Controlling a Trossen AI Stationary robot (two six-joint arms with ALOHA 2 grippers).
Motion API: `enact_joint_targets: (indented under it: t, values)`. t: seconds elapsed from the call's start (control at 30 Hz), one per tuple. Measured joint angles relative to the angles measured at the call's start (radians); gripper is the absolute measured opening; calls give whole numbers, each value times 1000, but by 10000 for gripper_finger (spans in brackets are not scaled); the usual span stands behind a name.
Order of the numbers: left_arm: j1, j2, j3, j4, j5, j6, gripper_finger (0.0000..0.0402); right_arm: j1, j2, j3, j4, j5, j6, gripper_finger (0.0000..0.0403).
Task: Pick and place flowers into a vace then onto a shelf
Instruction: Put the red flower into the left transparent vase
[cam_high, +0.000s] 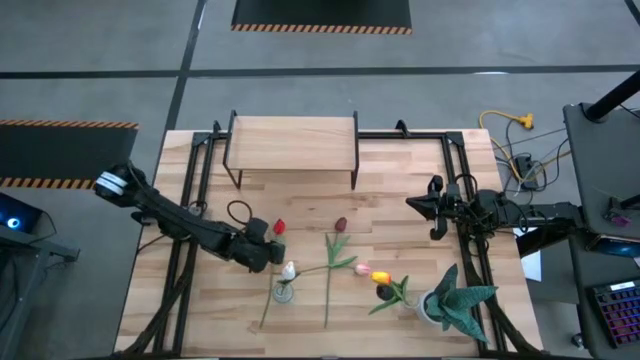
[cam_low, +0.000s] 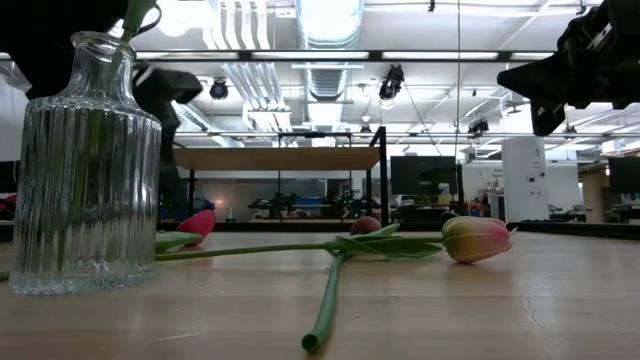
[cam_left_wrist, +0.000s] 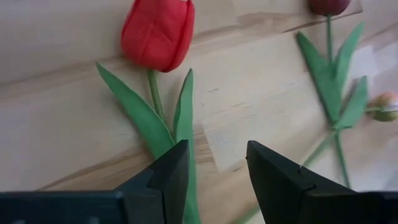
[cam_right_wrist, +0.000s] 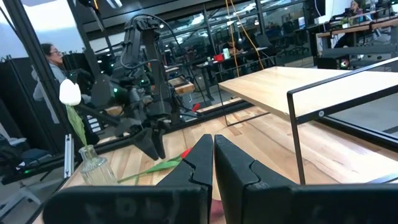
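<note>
I am looking down on a pale wooden tabletop (cam_high: 400, 215), working both arms remotely. At twelve o'clock stands the shelf (cam_high: 292, 140), a low plank on thin black legs, nothing on it yet; I judge it is kept clear as the last stop for the filled vase.

The left gripper (cam_left_wrist: 214, 168) sits near eight o'clock, low over the red tulip (cam_left_wrist: 158, 32). Its jaws stand partly open with nothing between them, one of them over the green leaves below the head. I read this as lining up to pinch the stem, not the soft bloom.

The right gripper (cam_right_wrist: 213, 163) waits at about three o'clock, raised off the wood, jaws pressed together and empty, well apart from the flowers so it stays out of the left arm's way.

At four o'clock a spiky green plant in a white pot (cam_high: 455, 300) stands near the edge, no part of this job.

Just toward six o'clock from the left gripper stands the ribbed glass vase (cam_low: 85, 165), upright, with the white tulip (cam_right_wrist: 69, 92) already in it. The maroon tulip (cam_high: 340, 226), the pink tulip (cam_high: 362, 270) and the orange-yellow tulip (cam_high: 384, 291) lie flat around the centre, stems crossing, within reach for later picks.
</note>
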Motion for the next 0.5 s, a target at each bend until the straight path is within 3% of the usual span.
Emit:
enact_joint_targets:
  t: [0.2,0.5]
  values:
    - [0,79,29,-4,6,-76,140,0,0,0,0,0,0,8]
    - [0,76,88,-18,4,-108,140,0,0,0,0,-1,0,9]
